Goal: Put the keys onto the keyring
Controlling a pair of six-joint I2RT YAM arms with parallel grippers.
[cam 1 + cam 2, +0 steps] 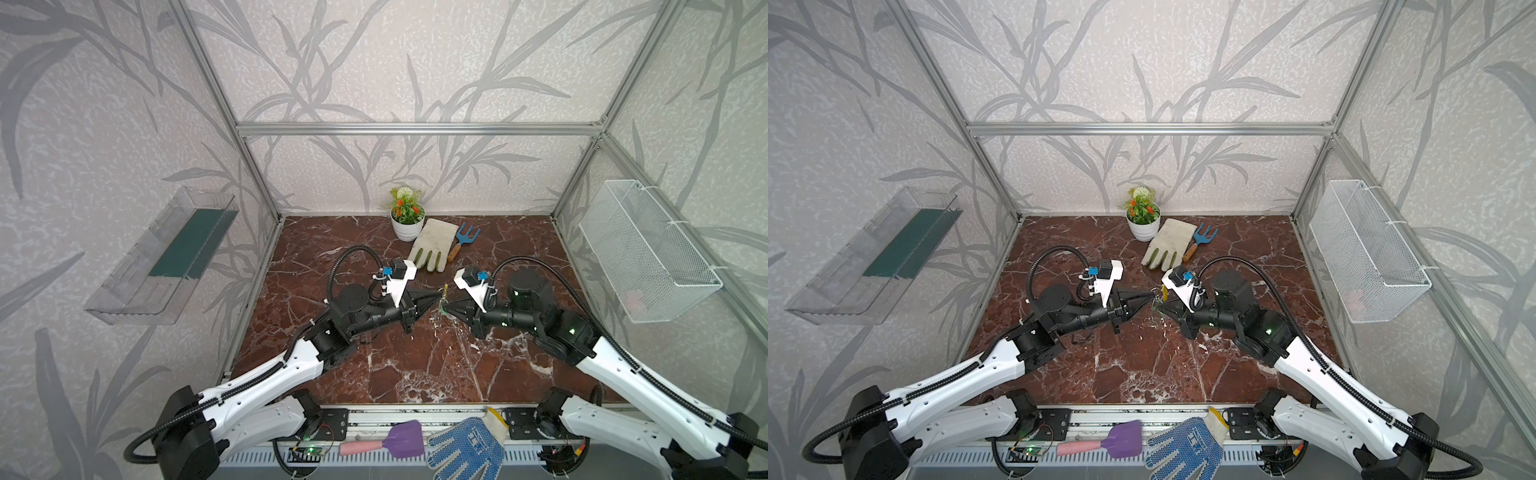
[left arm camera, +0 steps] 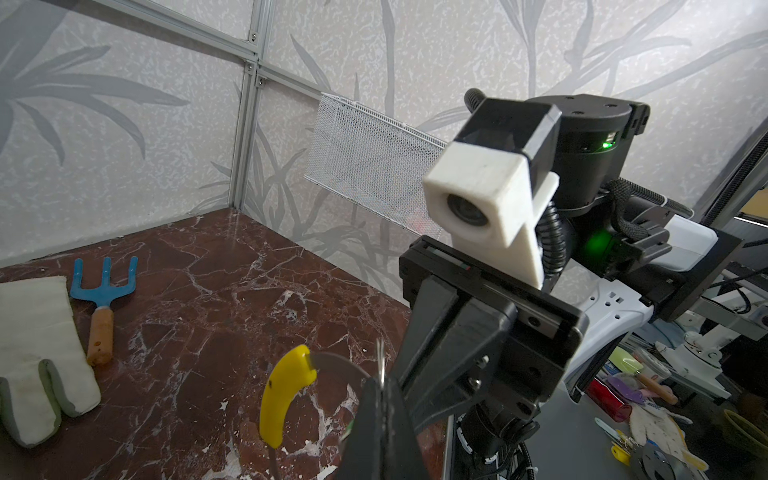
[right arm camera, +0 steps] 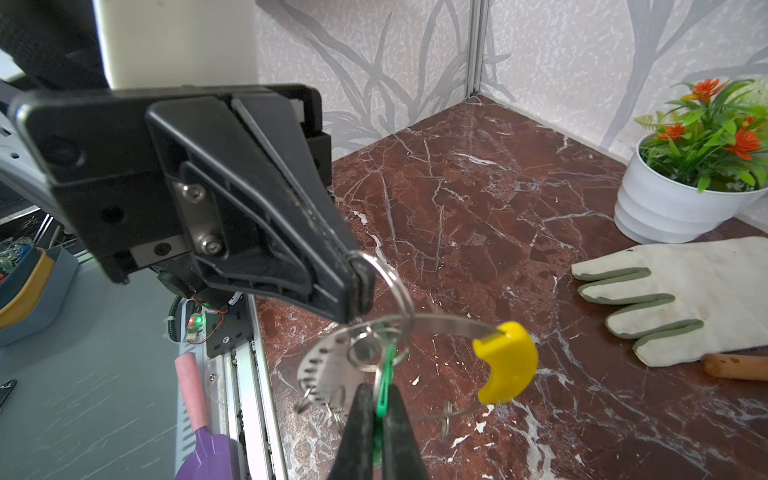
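Over on the left wall, a clear plastic shelf tray (image 1: pixel 162 257) hangs with nothing near it. Moving in over the red-brown marble tabletop (image 1: pixel 415 365), the left gripper (image 1: pixel 437 294) points at the centre, jaws pressed together. The right wrist view shows what it has got: a silver split ring (image 3: pixel 395 291) pinched at the very tips!

That ring loops round the keyring (image 3: pixel 440 322), a thin grey metal hoop with a punched flat band and a curved yellow plastic sleeve (image 3: pixel 505 361). It hangs between the two arms at mid-table, small silver rings dangling from its lower edge.

Right against the band are the keys (image 3: pixel 386 374), a small green plastic tag standing on edge, its upper end beside a little silver loop. Whether that loop is threaded on the hoop cannot be told.

Next, the right gripper (image 1: pixel 449 306), nose to nose with the left, is clamped on the green tag from below; its black fingers (image 3: pixel 359 432) squeeze both faces.

Behind them sit a white pot of artificial flowers (image 1: pixel 407 226), a cream gardening glove (image 1: pixel 432 245) and a blue hand fork with a wooden handle (image 1: pixel 463 241). On the right wall is a white wire-mesh basket (image 1: pixel 648 253).
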